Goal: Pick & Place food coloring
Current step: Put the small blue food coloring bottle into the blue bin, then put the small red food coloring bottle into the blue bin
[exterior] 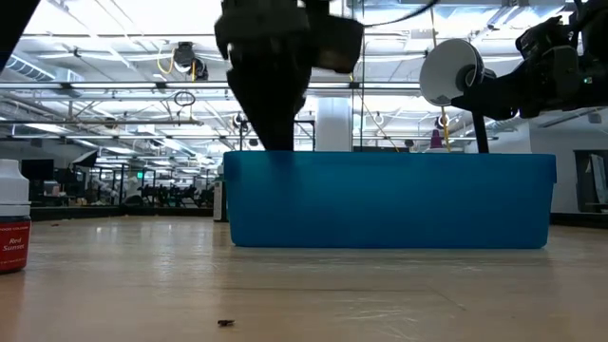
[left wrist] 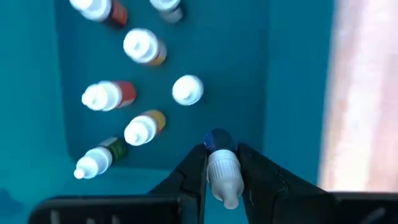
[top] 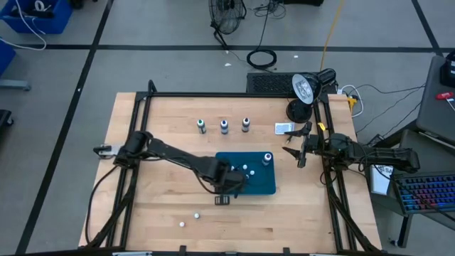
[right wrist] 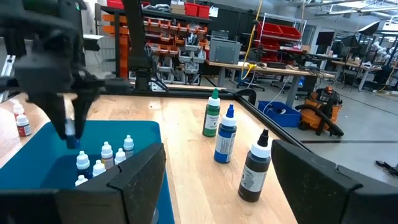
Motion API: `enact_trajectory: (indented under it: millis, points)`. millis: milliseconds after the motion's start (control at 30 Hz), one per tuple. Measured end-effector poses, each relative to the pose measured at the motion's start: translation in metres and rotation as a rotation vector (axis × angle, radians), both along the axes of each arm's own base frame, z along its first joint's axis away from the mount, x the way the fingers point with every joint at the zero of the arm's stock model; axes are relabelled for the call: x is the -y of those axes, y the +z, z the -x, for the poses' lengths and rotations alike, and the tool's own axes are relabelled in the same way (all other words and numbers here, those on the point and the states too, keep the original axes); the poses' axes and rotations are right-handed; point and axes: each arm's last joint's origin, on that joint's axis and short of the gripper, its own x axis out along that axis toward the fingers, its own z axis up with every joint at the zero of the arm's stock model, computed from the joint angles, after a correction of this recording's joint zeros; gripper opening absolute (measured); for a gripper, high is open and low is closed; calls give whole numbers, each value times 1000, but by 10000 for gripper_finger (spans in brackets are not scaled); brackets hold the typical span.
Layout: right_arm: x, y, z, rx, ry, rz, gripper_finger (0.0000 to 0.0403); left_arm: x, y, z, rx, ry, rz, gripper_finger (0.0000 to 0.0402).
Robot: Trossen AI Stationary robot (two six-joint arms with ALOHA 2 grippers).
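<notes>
So we're looking down at the pale wooden table, where a blue rectangular plastic bin is sitting around the middle, a bit toward the near edge. The left gripper is hanging over the bin's left part, and its two dark fingers are clamped on a tiny blue-bodied food coloring bottle with a white dropper tip, which is sitting tilted between the pads rather than upright. Below it, on the bin floor, we're counting several more tiny white-capped food coloring bottles standing scattered upright, with red, yellow-orange and green bodies showing; a couple near the far wall are too cut off to call. The right gripper is waiting just past the bin's right edge, fingers spread wide with nothing between them. Through its wrist camera we're seeing three taller squeeze bottles standing upright in a row toward the table's far edge: a green one, a blue one and a dark one. Two small white bits are lying near the table's front edge.
</notes>
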Motion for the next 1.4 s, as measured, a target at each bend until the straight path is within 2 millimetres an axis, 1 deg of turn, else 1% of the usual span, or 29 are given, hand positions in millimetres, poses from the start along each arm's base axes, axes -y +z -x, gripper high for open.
enact_trajectory:
  millis: [67,300,500,633,700,867,1000,1100,1267,1333,1400]
  points:
    - [0,0,0,0,0,0,279,-4,-6,0,-38,33,-5,69]
    - [0,0,0,0,0,0,279,-14,-13,3,-94,125,1,69]
    - [0,0,0,1,0,0,279,-14,-28,-1,-135,133,35,69]
    - [0,0,0,-4,0,0,279,-14,-28,-2,-128,140,38,69]
    - [0,0,0,-3,0,0,279,-14,-28,-2,-124,150,41,84]
    - [0,0,0,-4,0,0,279,-13,-28,-2,-124,144,52,154]
    - [0,0,0,-4,0,0,279,-12,-27,-3,-125,140,89,191]
    - [0,0,0,-4,0,0,279,-11,-15,-3,-106,140,100,205]
    - [0,0,0,-4,0,0,279,-9,32,2,16,133,46,210]
    - [0,0,0,1,0,0,279,-4,50,10,67,126,33,210]
    - [0,0,0,-3,0,0,279,5,68,21,104,100,41,211]
